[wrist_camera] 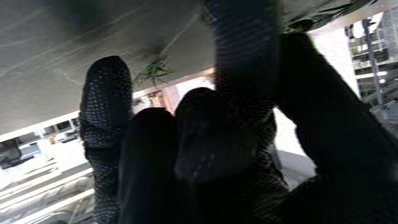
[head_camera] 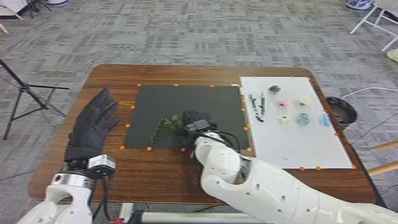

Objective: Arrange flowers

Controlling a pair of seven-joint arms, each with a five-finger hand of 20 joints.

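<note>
Green sprig (head_camera: 163, 126) on the black mat (head_camera: 182, 100), near half, left of the mat's midline. Long axis runs mostly near to far, at a slant: far end toward the right hand (head_camera: 197, 119), near end out to the left. Leaves sit just beside the hand; whether they touch cannot be told.

Bearing from right hand: sprig is to its left and slightly nearer the robot. Right wrist view agrees on closeness, greenery showing just past the glove. State of right hand: fingers together; cannot tell whether clamped on a stem.

Left hand (head_camera: 91, 125): over the surface (head_camera: 169, 172) at its left side, fingers apart and straight, pointing away from the robot. The mat's left margin lies between it and the sprig, so the right hand is nearer.

White sheet (head_camera: 306, 145) adjoins the mat on the right, small blooms (head_camera: 303, 119) set out on it.

Judgement: step in hand is handling the greenery. Coming move is the right hand opening, leaving the greenery on the mat.
</note>
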